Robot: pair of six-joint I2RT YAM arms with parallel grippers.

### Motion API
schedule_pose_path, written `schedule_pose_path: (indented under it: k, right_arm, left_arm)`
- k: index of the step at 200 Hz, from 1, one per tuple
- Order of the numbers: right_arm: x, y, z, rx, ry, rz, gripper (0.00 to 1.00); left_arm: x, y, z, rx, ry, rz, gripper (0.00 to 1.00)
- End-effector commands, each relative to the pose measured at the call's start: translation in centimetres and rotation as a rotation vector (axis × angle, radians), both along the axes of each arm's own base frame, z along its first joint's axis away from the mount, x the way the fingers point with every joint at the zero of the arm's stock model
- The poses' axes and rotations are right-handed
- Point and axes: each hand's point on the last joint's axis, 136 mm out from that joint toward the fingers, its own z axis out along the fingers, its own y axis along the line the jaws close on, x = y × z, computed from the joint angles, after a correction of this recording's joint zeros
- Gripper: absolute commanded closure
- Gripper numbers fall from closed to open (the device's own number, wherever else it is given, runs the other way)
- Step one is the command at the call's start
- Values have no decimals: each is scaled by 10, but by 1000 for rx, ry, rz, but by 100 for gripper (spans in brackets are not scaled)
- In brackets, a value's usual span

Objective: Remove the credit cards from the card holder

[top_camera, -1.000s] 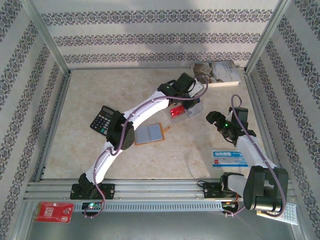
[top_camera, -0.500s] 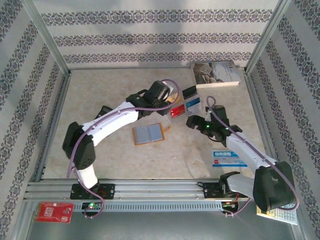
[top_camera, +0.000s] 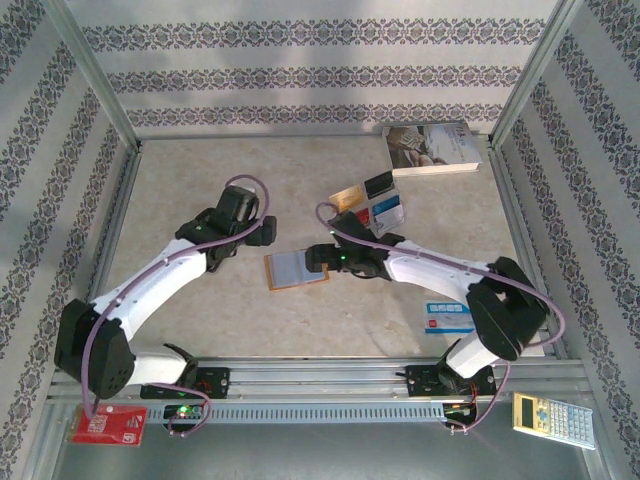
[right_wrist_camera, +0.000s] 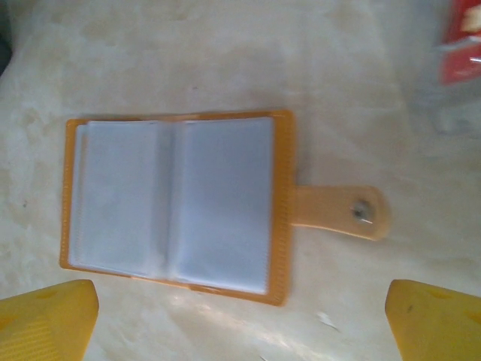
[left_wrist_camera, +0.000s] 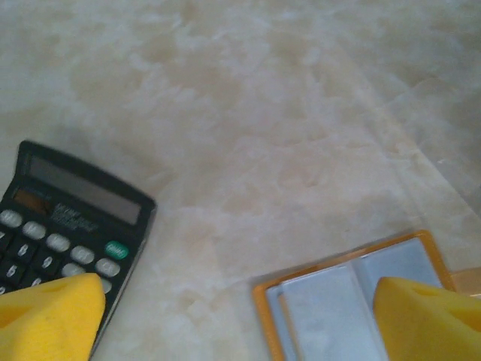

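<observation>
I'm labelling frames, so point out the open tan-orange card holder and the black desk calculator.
Open tan-orange card holder (right_wrist_camera: 176,203), right wrist view, on its blue-grey lining.
Black desk calculator (left_wrist_camera: 75,218), left wrist view, below its display.

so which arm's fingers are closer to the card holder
Right. The right fingers hang straight over the open card holder; the left fingers sit off to its side, toward the calculator.
</observation>
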Motion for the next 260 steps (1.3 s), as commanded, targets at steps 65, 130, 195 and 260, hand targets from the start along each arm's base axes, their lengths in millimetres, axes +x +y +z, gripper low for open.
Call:
schedule_pose_path:
  k: [65, 130, 195, 260]
  right_arm:
    - [3, 71, -25, -151, 60, 111, 17]
    - [5, 85, -52, -240, 113, 138, 20]
    - [-9, 60, -100, -404, 231, 155, 18]
    - [-13, 36, -123, -438, 278, 95, 32]
  left_arm:
    - [-19, 68, -7, -242, -41, 259, 0]
    - [-22, 80, -9, -273, -46, 282, 0]
    - [-20, 71, -10, -312, -51, 247, 0]
    - [-15, 52, -16, -378, -25, 170, 4]
